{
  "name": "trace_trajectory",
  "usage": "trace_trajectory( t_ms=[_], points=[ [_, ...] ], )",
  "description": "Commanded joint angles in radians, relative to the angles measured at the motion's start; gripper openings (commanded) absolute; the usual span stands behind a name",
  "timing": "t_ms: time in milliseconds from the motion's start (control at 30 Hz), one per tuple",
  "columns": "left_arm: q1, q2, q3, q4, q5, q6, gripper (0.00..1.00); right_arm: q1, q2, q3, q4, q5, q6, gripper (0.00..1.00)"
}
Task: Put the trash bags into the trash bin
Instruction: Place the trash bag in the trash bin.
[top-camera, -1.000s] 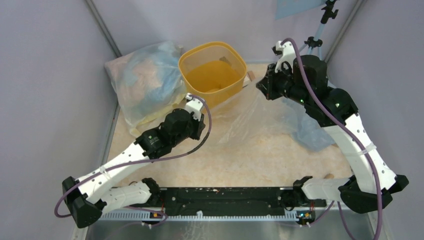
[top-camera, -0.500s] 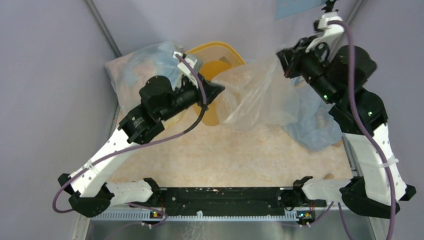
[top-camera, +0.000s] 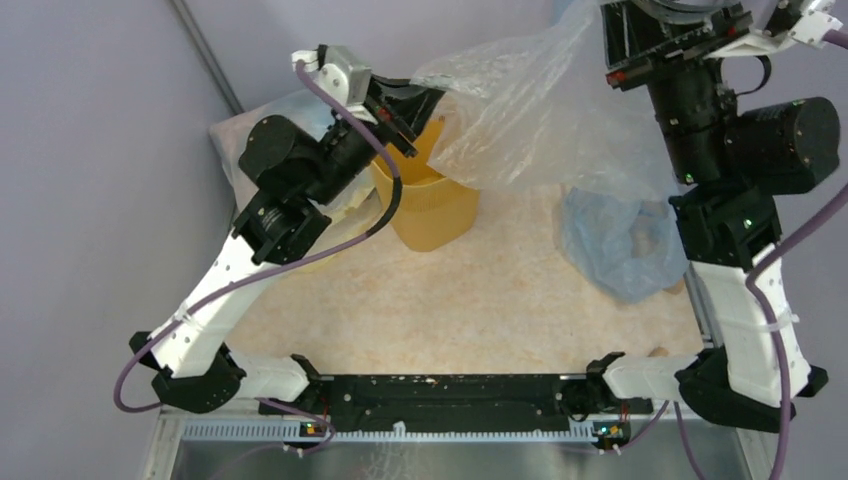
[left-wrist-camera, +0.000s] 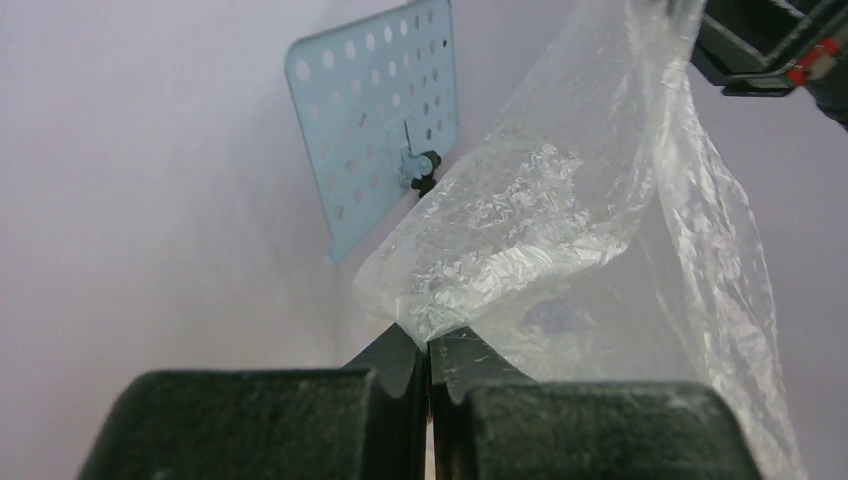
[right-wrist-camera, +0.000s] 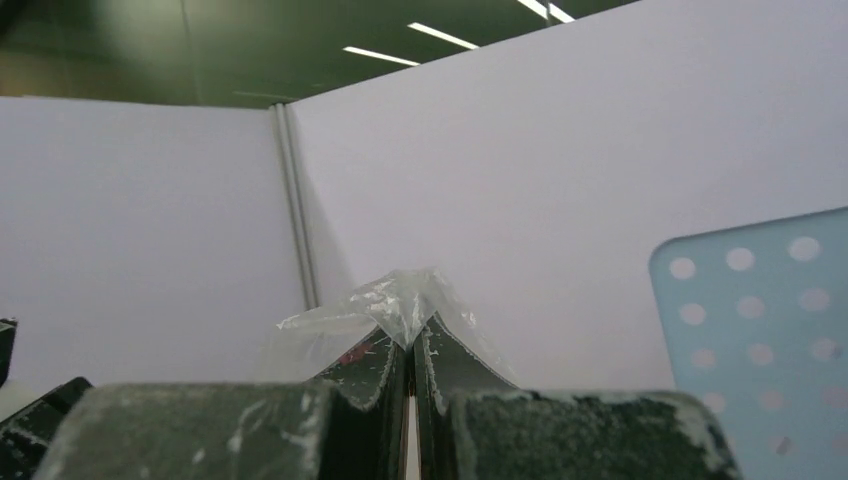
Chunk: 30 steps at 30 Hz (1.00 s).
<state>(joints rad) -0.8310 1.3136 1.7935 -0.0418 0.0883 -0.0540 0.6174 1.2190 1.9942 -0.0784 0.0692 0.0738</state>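
The clear wrinkly trash bag (top-camera: 530, 110) hangs stretched in the air between my two grippers, high above the table. My left gripper (top-camera: 425, 95) is shut on its left corner, just above the yellow trash bin (top-camera: 430, 195). My right gripper (top-camera: 615, 40) is shut on its right corner at the top of the view. In the left wrist view the jaws (left-wrist-camera: 428, 345) pinch the film (left-wrist-camera: 560, 230). In the right wrist view the jaws (right-wrist-camera: 410, 345) pinch a tuft of film (right-wrist-camera: 400, 300). The bin's rim is partly hidden by the left arm and the bag.
A big bluish sack (top-camera: 245, 135) lies behind the left arm at the back left. A crumpled bluish sack (top-camera: 620, 245) lies on the table at the right. A perforated blue plate (left-wrist-camera: 375, 110) hangs on the back wall. Grey walls close both sides.
Both grippers have risen with the clear bag, lifting it off the table and stretching it above the bin. The left gripper moved up and right over the bin's rim.
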Motion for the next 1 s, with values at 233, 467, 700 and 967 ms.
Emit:
trace_trajectory(
  t_ms=[233, 467, 700, 967],
  points=[
    [0.004, -0.245, -0.082, 0.228, -0.239, 0.282, 0.00, -0.005, 0.393, 0.353, 0.174, -0.301, 0.271, 0.00],
    [0.004, -0.276, -0.172, 0.264, -0.349, 0.369, 0.00, -0.005, 0.557, 0.455, 0.275, -0.360, 0.413, 0.00],
    [0.004, -0.198, -0.123, 0.292, -0.373, 0.455, 0.00, -0.005, 0.576, 0.399, 0.452, -0.245, 0.356, 0.00],
    [0.004, -0.034, 0.108, 0.359, -0.311, 0.551, 0.00, -0.005, 0.668, 0.480, 0.695, -0.077, 0.295, 0.00]
  ],
)
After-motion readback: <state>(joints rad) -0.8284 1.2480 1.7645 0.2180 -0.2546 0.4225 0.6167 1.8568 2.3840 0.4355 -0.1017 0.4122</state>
